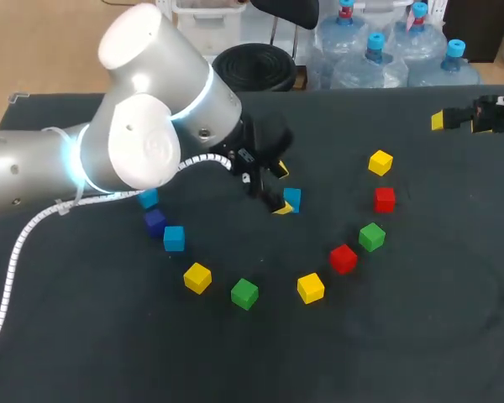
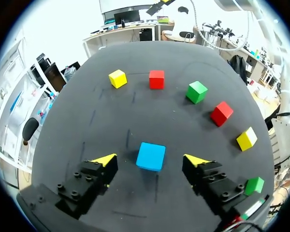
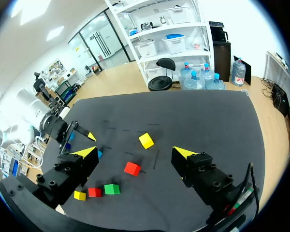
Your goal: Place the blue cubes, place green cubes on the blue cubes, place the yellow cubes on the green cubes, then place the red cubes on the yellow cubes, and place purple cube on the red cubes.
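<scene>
blue cube [image 2: 151,156]: flat on the tabletop [image 2: 87,121], between your left claw [image 2: 151,159] tips, gap each side
left claw: spread, touching nothing
right claw [image 3: 135,152]: spread, empty, well apart from the cubes
purple cube [image 1: 155,222]: just beside a second blue cube [image 1: 174,238]
rest: red cubes [image 1: 343,258], green cubes [image 1: 371,236] and yellow cubes [image 1: 311,287] lie singly nearby

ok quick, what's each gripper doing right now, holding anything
Left gripper: open, straddling a blue cube without gripping it.
Right gripper: open, holding nothing.
</scene>
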Action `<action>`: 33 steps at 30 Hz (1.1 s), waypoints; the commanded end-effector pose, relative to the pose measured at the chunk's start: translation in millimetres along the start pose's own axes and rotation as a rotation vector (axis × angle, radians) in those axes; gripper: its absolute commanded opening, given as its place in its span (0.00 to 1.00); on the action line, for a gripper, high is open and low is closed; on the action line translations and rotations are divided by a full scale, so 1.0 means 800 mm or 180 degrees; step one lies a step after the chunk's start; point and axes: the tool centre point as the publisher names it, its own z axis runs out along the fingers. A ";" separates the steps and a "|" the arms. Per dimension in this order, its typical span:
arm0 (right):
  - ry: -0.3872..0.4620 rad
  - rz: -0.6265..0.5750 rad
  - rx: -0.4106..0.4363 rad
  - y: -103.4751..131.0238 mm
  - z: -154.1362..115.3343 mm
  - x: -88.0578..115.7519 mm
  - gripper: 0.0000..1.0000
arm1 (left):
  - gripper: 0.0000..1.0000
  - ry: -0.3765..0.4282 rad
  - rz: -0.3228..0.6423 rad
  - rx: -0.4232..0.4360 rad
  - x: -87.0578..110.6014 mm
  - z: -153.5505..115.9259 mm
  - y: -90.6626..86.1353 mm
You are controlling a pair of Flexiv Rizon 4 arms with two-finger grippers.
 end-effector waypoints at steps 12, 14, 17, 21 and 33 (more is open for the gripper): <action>0.0000 0.0001 0.0008 0.001 0.000 0.000 1.00 | 0.64 -0.0042 0.0007 0.0129 0.003 0.021 0.010; 0.0000 0.0001 0.0008 0.001 0.000 0.000 1.00 | 0.59 -0.0045 0.0004 0.0134 0.004 0.021 0.010; 0.0000 0.0001 0.0008 0.001 0.000 0.000 1.00 | 0.52 -0.0054 0.0000 0.0143 0.005 0.022 0.010; 0.0000 0.0001 0.0008 0.001 0.000 0.000 1.00 | 0.31 -0.0072 0.0005 0.0152 0.006 0.022 0.010; 0.0000 0.0001 0.0008 0.001 0.000 0.000 1.00 | 0.00 -0.0063 -0.0008 0.0147 0.014 0.015 0.007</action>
